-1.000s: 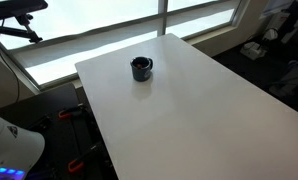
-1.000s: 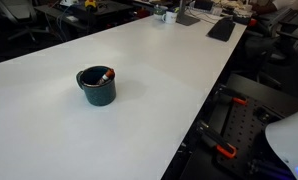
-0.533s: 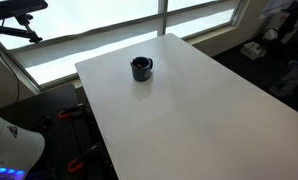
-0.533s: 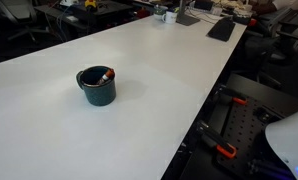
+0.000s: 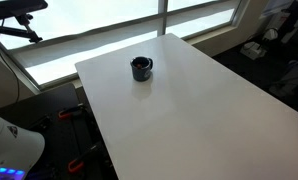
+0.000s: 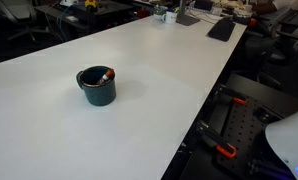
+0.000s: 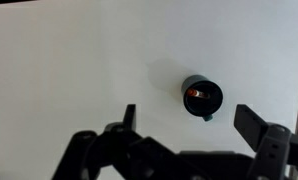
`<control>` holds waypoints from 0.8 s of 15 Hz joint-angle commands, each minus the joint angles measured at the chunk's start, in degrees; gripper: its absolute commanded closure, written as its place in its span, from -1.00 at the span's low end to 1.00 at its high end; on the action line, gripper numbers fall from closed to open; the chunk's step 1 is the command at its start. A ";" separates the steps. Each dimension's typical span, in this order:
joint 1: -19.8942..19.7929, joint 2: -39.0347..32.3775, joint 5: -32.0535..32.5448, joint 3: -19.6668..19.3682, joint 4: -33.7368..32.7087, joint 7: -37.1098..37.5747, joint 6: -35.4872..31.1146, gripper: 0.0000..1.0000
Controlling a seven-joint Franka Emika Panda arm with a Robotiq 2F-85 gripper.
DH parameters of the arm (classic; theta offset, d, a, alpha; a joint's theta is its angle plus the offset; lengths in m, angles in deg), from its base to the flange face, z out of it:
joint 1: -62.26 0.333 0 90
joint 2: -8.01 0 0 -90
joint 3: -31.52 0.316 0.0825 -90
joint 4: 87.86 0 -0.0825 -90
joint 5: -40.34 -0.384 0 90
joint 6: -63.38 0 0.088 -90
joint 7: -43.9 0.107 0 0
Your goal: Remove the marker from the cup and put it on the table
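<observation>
White bench (image 5: 189,110) surface is seen unchanged since the earlier frames. The cup (image 6: 96,87) is stood on it, and the marker (image 6: 106,75) is leaned inside the cup. Above the cup, the claw (image 7: 189,116) is held wide open, with nothing gripped.

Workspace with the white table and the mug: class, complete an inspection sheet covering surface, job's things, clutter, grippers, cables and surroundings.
Surface: large white rectangular table, smooth and plain.
Job's things: small dark cylindrical cup upright on the table; reddish-brown marker inside it, leaning on the rim.
Clutter: dark flat object at the far end, too small to identify.
Grippers: black gripper open, above the table, holding nothing.
Cables: some seen around the table, and on its far end.
Surroundings: bright window behind the table.
</observation>
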State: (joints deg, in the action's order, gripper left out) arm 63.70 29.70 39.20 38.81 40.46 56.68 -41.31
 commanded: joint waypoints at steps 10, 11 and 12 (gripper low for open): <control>0.90 -10.17 5.14 1.63 1.44 7.76 -6.90 -1.00; 0.98 -11.26 5.62 1.67 1.35 8.54 -7.73 -1.00; 1.08 -12.30 6.11 1.67 1.21 9.42 -8.37 -1.00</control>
State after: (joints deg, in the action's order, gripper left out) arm 64.28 19.83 43.24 40.03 41.82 62.47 -47.37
